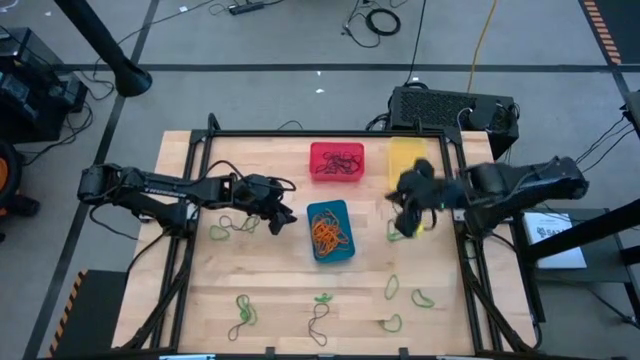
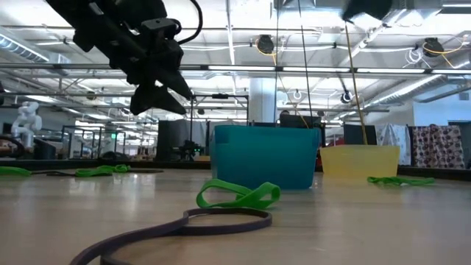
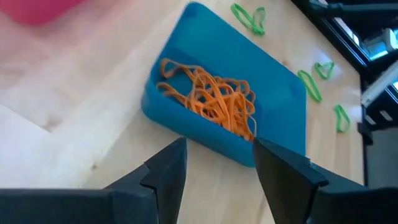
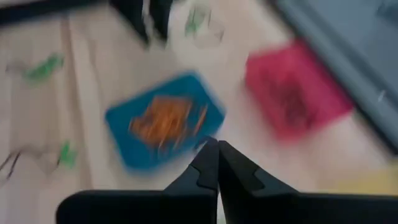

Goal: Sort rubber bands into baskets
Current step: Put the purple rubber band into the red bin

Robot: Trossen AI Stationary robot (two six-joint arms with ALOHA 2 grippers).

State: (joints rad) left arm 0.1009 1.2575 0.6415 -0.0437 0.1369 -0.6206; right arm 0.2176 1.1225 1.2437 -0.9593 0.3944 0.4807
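— Looking down on the wooden table, where do the tubs sit?
— The blue plastic basket holds orange rubber bands; the red plastic basket holds dark ones; the yellow plastic basket is beside it.
— The grippers?
— The left gripper, jaws spread and empty, hovers just left of the blue basket. The right gripper, jaws pressed together, hangs below the yellow basket. Loose green rubber bands lie scattered nearby.
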